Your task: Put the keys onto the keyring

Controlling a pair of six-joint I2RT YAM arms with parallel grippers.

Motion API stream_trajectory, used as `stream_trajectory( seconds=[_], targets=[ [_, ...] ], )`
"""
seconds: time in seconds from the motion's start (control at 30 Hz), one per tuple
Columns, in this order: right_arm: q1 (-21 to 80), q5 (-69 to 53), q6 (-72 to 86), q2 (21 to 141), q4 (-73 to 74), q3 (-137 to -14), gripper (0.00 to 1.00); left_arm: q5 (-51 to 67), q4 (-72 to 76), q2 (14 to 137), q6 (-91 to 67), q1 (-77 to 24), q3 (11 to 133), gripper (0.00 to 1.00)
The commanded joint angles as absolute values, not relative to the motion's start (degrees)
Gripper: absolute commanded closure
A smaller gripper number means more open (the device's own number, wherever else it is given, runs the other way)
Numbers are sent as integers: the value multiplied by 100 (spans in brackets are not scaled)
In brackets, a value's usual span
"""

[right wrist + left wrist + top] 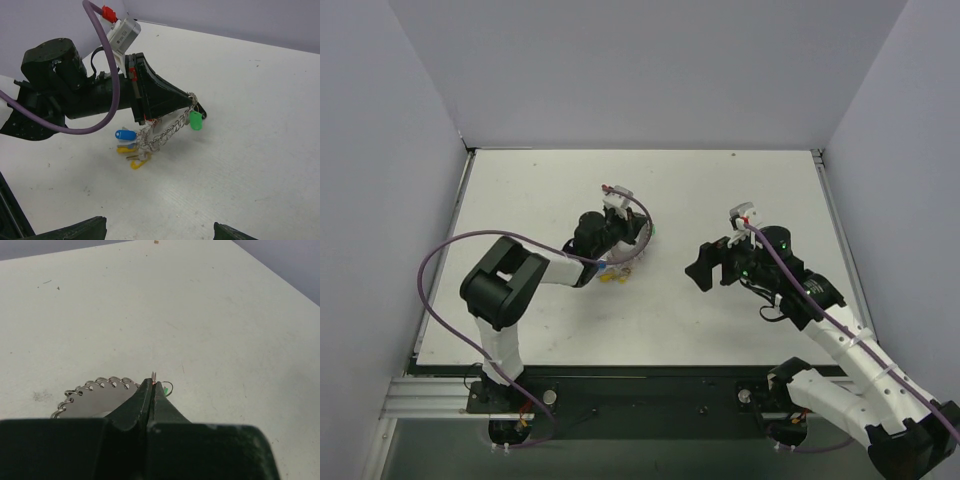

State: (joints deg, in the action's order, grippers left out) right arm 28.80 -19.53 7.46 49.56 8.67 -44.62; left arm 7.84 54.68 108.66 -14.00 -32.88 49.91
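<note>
1. The table point(750, 200) is seen as a white top spread beneath both claws
2. The left claw point(152, 386) is found closed, its two fingers pressed together on the wire of the keyring at their very tips
3. The right claw point(700, 267) is spread wide open with nothing in it, well apart from the left claw and turned towards it
4. The keyring point(167, 131) is hung from the left claw's tips and draped down and back beneath that claw; its long span is run from the pinch point towards that claw's own wrist, and from the right claw it is seen nearly edge-on, straight ahead
5. The green key point(195, 120) is hung just below the left claw's tips, at the end of the ring nearest the right claw; the blue key point(125, 135) and the yellow keys point(134, 162) are gathered at the far, lower end, under the left claw's body; whether each is truly threaded cannot be told
6. The ring is judged to be held up by the left claw, so the coming move is thought to turn on the left claw shifting the ring and then letting go, with the right claw kept where it is
</note>
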Motion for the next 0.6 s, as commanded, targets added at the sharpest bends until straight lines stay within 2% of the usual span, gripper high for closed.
stream_trajectory(
  seconds=[0.0, 0.17, 0.57],
  targets=[
    [2821, -2030, 747, 5027, 800, -4474, 14, 712, 6320, 10574, -1416, -3393, 4957, 100],
    [2813, -2074, 756, 5098, 791, -4517, 14, 598, 6214, 10477, -1204, -3393, 5123, 100],
    [2777, -2030, 791, 4896, 861, -4430, 14, 176, 5459, 10696, -466, -3305, 6907, 100]
  ],
)
